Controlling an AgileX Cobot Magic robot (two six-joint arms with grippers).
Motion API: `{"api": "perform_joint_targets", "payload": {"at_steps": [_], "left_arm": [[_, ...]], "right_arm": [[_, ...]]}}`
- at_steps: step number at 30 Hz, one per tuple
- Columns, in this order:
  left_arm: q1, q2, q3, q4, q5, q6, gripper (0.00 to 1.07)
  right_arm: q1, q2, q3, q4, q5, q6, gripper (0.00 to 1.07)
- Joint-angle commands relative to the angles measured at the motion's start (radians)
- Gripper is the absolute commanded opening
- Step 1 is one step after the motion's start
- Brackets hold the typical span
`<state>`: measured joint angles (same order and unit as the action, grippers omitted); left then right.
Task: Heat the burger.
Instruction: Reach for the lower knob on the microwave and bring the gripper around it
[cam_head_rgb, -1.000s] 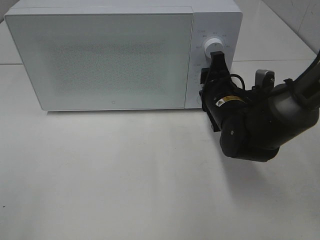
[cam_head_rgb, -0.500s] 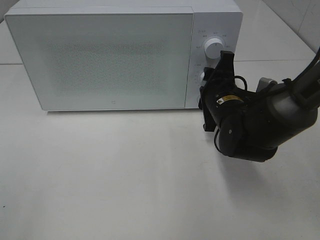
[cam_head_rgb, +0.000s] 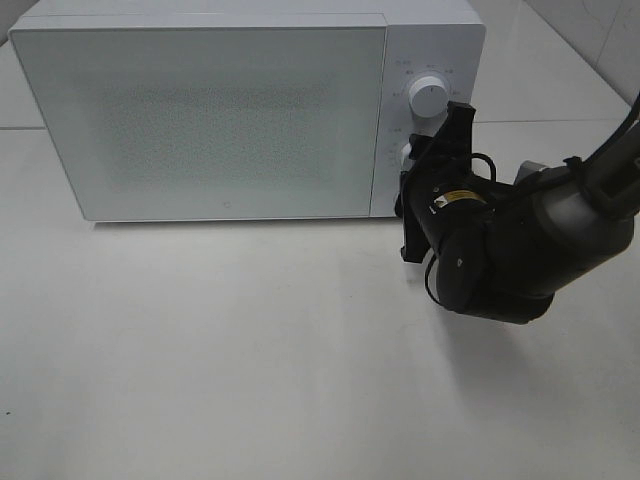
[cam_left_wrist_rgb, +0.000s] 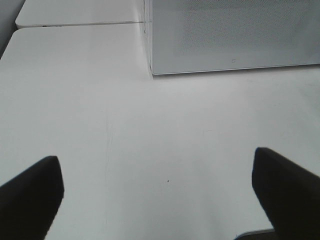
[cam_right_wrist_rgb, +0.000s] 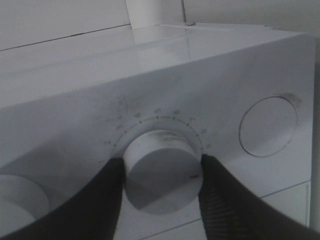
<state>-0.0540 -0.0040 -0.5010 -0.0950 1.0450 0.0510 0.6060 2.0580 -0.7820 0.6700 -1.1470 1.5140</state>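
The burger is out of view. The white microwave (cam_head_rgb: 220, 110) stands at the back of the table with its door closed. My right gripper (cam_head_rgb: 420, 150) is at the control panel and shut on the lower dial knob (cam_head_rgb: 407, 152). In the right wrist view the two fingers (cam_right_wrist_rgb: 220, 200) press either side of that knob (cam_right_wrist_rgb: 162, 172), which has a ring of numbers around it. My left gripper (cam_left_wrist_rgb: 160, 195) is open and empty above bare table, in front of the microwave's corner (cam_left_wrist_rgb: 150, 70).
An upper knob (cam_head_rgb: 428, 97) sits above the gripped one, and it shows in the right wrist view (cam_right_wrist_rgb: 20, 197). A round button (cam_right_wrist_rgb: 267, 126) lies on the knob's other side. The white tabletop (cam_head_rgb: 250, 350) stretches in front of the microwave.
My right wrist has rolled clockwise at the lower knob, so the gripper now stands tilted instead of upright. The microwave door stays shut.
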Motion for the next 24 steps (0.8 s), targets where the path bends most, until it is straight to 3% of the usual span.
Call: {"api": "perform_joint_targets", "payload": {"at_steps": [1,18,23,24], "left_arm": [[0.001,-0.026,0.004,-0.002,-0.009,-0.007,0.97],[0.001,-0.026,0.004,-0.002,-0.009,-0.007,0.97],[0.001,-0.026,0.004,-0.002,-0.009,-0.007,0.97],[0.001,-0.026,0.004,-0.002,-0.009,-0.007,0.97]], "right_arm": [[-0.009,-0.026,-0.036,-0.005,-0.202,0.022,0.12],[-0.009,-0.026,-0.034,-0.011,-0.206,-0.082,0.19],[-0.009,-0.026,-0.034,-0.006,-0.198,-0.117,0.27],[-0.009,-0.026,-0.034,-0.006,-0.198,-0.132,0.33]]}}
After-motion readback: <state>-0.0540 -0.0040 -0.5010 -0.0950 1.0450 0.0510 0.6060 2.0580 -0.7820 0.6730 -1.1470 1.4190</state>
